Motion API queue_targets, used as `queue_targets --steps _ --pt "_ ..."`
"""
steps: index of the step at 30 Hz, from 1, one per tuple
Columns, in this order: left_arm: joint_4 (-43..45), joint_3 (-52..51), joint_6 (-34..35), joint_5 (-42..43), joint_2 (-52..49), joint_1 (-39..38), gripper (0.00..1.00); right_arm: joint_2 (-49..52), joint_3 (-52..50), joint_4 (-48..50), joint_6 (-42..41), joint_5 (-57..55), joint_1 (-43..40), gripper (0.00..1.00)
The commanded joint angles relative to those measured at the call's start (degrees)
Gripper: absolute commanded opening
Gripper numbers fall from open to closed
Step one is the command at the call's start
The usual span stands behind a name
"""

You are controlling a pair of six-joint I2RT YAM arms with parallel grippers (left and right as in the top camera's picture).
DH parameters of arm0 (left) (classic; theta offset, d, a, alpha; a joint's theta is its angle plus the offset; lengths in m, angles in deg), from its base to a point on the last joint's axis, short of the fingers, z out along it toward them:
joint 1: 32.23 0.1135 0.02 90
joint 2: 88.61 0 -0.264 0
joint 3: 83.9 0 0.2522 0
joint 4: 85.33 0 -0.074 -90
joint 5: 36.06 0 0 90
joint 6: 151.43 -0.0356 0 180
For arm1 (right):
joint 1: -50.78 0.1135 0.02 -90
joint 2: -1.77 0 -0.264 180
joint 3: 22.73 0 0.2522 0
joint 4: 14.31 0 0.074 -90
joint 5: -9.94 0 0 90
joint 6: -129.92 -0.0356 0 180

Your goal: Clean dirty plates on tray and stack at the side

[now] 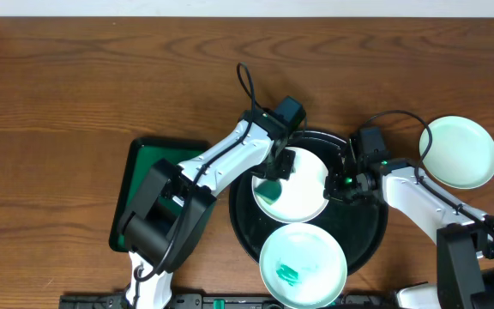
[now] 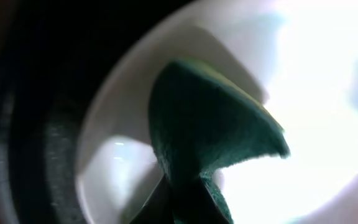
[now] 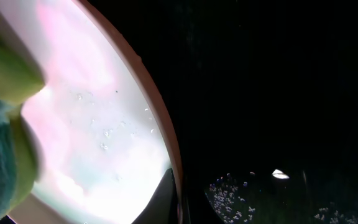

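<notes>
Table [image 1: 58,86], left part: green tray [image 1: 148,163] lies here beside the left arm, away from the work.
Left fingers [image 1: 275,167]: clamped on sponge [image 2: 210,124], which presses on the left half of back plate [image 1: 307,184].
Back plate: sits in the rear half of tray [image 1: 371,227], between both arms. It looks mostly white and wet. It is round, so it has no long axis.
Front plate [image 1: 316,253]: sits across the near rim of tray, toward the robot from both pairs of fingers. Its teal smear [image 1: 288,275] is not wiped yet. Its rim meets the rim of back plate; whether they touch or overlap I cannot tell.
Right fingers [image 3: 165,193]: together at the right rim of back plate, apparently pinching it to keep it steady.
Clean plate [image 1: 459,152]: lies on bare table to the right of tray, apart from it.
Coming move (my judgement): back plate goes right, onto clean plate. The right arm is nearer.
Edges: the plate must rise over the raised rim of tray first.
Room: there is open table behind and around clean plate, but little free space inside tray.
</notes>
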Motion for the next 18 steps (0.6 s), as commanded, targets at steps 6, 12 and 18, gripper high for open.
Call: queue_targets --steps 6,12,18 --pt "3.50 1.01 -2.47 11.54 5.46 0.24 0.08 1.03 -0.90 -0.31 0.90 -3.82 -0.13 0.01" --pt "3.08 1.53 0.35 4.74 12.17 1.14 0.07 1.03 -0.90 -0.26 0.92 -3.82 -0.13 0.01" --pt "-8.37 1.53 8.66 -13.81 18.08 5.14 0.07 0.81 -0.74 1.33 3.61 -3.78 -0.13 0.01"
